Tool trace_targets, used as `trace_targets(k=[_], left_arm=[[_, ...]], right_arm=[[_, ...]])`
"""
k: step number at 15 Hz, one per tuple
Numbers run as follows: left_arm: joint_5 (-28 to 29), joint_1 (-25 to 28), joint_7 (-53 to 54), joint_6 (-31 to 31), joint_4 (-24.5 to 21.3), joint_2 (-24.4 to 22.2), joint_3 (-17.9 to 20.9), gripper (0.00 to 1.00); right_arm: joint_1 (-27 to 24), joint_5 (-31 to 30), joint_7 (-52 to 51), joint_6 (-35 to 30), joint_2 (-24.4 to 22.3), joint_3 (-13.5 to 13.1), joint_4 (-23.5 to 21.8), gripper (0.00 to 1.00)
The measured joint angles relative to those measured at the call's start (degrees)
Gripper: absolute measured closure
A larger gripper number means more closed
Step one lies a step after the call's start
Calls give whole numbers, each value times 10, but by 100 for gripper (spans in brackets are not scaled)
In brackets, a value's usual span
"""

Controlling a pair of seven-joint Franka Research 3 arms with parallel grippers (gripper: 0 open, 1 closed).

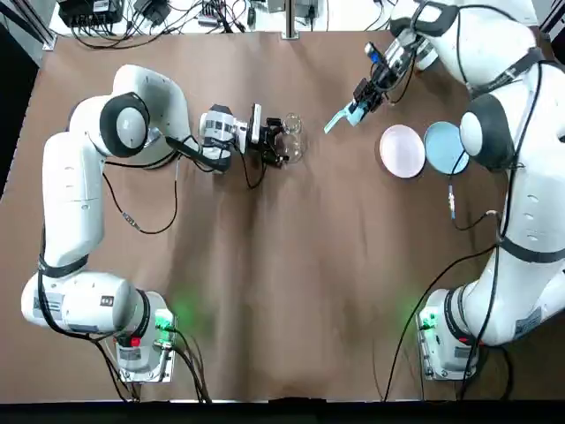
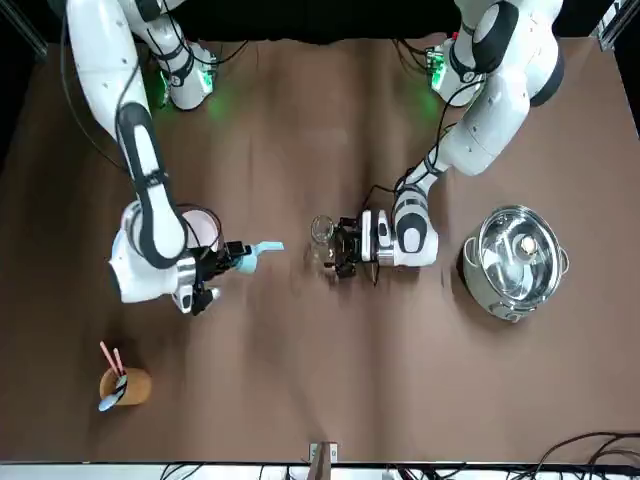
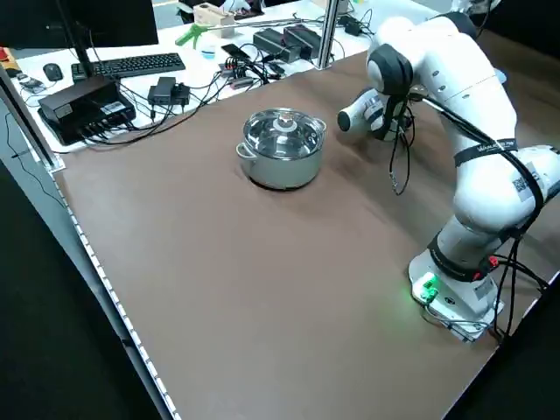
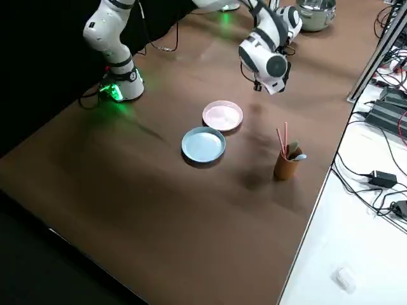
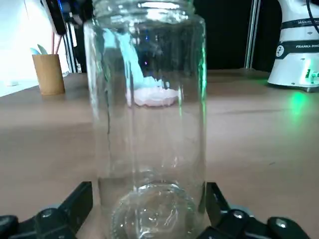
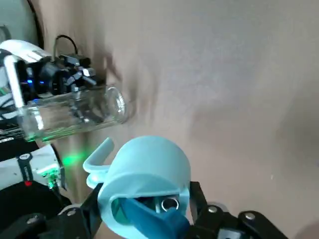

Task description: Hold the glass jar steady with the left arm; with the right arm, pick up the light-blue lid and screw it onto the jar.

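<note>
Risk check: left tool [image 1: 278,141] pinched jar [image 1: 294,132] low at its base, upright on bench [image 1: 282,283]. Lid [image 1: 338,120] hung near, apart, clamped in right tool [image 1: 357,108], seemingly off-axis. Could cross-thread; low grip might let jar twist or tip under torque.

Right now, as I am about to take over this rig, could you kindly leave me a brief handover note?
Left hand: shut on the jar, which stands upright with its mouth open.
Right hand: shut on the lid, held aloft to the jar's right, apart from it.
Done: jar steadied, lid picked up.
Left: bring the lid over the jar's mouth, set it down and screw it on.
</note>
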Motion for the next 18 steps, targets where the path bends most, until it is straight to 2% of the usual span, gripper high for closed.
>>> trace_targets(k=[4, 9, 10, 16, 17, 18], left_arm=[[-7, -13, 4, 1, 18, 16, 1, 0], [-7, -16, 11, 1, 31, 30, 1, 0], [-7, -18, 14, 1, 42, 38, 1, 0], [-7, -24, 14, -1, 62, 52, 1, 3], [-7, -24, 14, -1, 63, 52, 1, 3], [-7, -24, 14, -1, 63, 52, 1, 3]], right_arm=[[-2, -46, 117, -47, -55, -9, 20, 29], [7, -106, 275, -53, -102, -6, 36, 29], [18, -121, 336, -53, -110, -5, 47, 29], [54, -186, 515, -53, -113, -3, 94, 29], [65, -199, 571, -53, -113, -3, 104, 29], [65, -199, 571, -53, -113, -3, 104, 29]])
